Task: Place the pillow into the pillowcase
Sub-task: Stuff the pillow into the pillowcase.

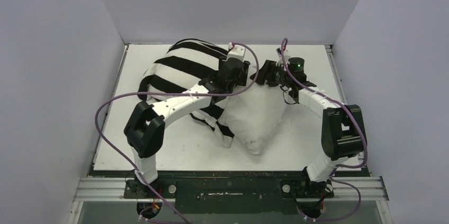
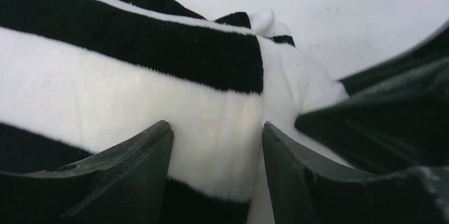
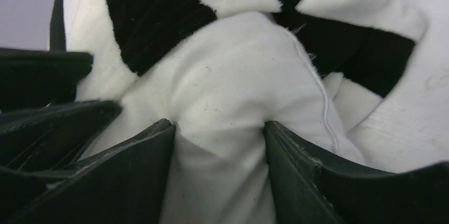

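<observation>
The pillow (image 1: pixel 254 121), plump and off-white, lies turned like a diamond in the middle of the surface (image 1: pixel 174 150), one corner pointing to the near edge. The black-and-white striped pillowcase (image 1: pixel 177 65) is bunched over its far-left part, with some cloth under its left side.

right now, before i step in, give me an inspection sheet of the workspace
surface: white table, no marks seen
pillow: pillow lies diagonally mid-table, near corner bare, far-left end under the pillowcase
pillowcase: pillowcase bunched and bulging at far left
clutter: nothing seen
grippers: left gripper open against the pillowcase; right gripper open around a bulge of the pillow
cables: purple cables loop off both arms, the left one out over the table
surroundings: grey walls on three sides; metal rail at the near edge
</observation>
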You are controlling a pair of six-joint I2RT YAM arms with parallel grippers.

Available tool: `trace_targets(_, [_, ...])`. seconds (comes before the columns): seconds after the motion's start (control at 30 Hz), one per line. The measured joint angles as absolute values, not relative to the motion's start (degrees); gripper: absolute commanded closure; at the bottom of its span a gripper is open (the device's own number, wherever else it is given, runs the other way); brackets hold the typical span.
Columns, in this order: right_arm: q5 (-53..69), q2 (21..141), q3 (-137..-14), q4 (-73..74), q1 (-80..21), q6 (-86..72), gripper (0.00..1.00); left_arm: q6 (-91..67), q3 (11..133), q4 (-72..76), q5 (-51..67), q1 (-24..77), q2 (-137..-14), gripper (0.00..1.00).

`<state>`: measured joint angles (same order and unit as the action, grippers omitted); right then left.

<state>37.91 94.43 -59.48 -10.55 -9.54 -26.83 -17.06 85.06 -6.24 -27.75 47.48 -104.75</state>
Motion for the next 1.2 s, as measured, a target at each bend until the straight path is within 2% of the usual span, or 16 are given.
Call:
trace_targets(0.1, [39.2,94.8,-57.7,-13.3,-10.9,-27.8,0.65,-15.9,88.7,-6.4,-29.5,46.7,-108.4,0.40])
trace_targets(0.2, [39.5,94.8,-57.5,-15.6,-12.1,-28.2,0.74,-15.2,91.0,-6.4,-29.7,45.7,-111.4,0.44])
trace_targets(0.23, [39.6,94.8,-57.1,-16.7,-12.5,-28.5,0.76,-14.5,91.8,-6.4,-29.6,45.2,-112.2,0.51])
trace_targets(0.27, [39.6,94.8,-56.7,-17.6,-12.7,-29.0,0.79,-14.1,92.4,-6.3,-29.5,44.9,-112.8,0.68])
trace_targets(0.3, [39.7,94.8,-56.1,-18.4,-12.9,-29.5,0.80,-13.5,93.1,-6.5,-29.3,44.7,-113.3,0.78])
trace_targets(0.33, [39.7,94.8,-55.5,-19.3,-13.0,-30.1,0.84,-13.5,93.6,-6.5,-29.0,44.5,-113.6,0.96])
trace_targets(0.37, [39.6,94.8,-55.0,-20.2,-13.0,-30.8,0.87,-12.7,94.3,-7.0,-28.5,44.2,-114.0,1.00])
trace_targets(0.5, [39.1,94.8,-51.5,-27.3,-13.3,-35.4,1.00,-12.6,95.2,-7.6,-24.9,44.2,-113.6,1.00])
trace_targets(0.77, [28.6,96.1,-44.9,-48.9,-18.3,-48.6,1.00,-20.3,94.0,-3.8,-16.3,46.5,-107.9,1.00])
trace_targets(0.93, [20.0,102.4,-44.9,-61.2,-21.6,-55.2,1.00,-27.5,83.3,6.0,-16.0,50.4,-103.6,1.00])
trace_targets(1.2, [8.0,105.8,-44.9,-65.0,-24.5,-58.0,1.00,-36.6,70.5,20.8,-19.9,51.9,-100.5,1.00])
